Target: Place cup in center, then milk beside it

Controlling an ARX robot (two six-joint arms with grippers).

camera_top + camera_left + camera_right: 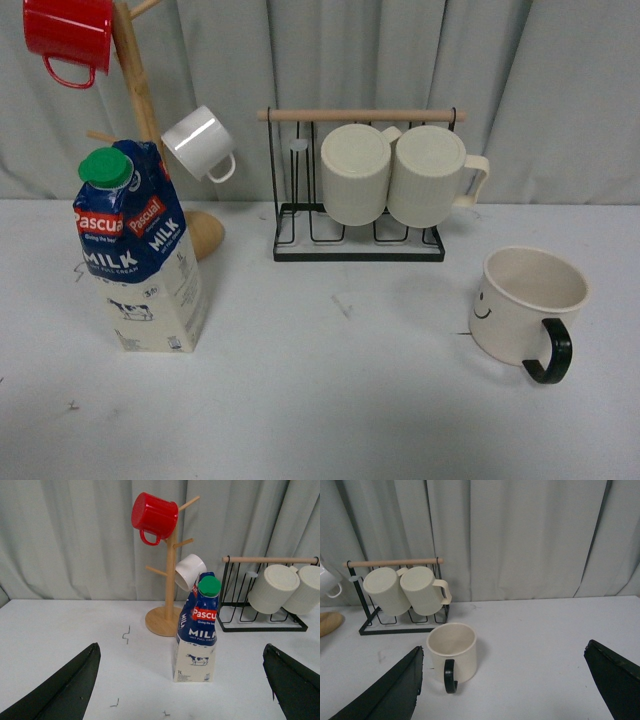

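red mug [68, 35] cut by top edge, fine print on milk [140, 250] too small to read

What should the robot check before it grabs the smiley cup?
1. Cup upright, mouth up: ok.
2. Black handle turned toward the robot, nothing blocking it: ok.
3. Right end effector open: ok, wide.
4. Cup centred between its fingers: not ok, it sits nearer one finger in the right wrist view.
5. Middle of table free for the cup: ok.
6. Milk upright and out of the cup's way: ok, far on the left side.
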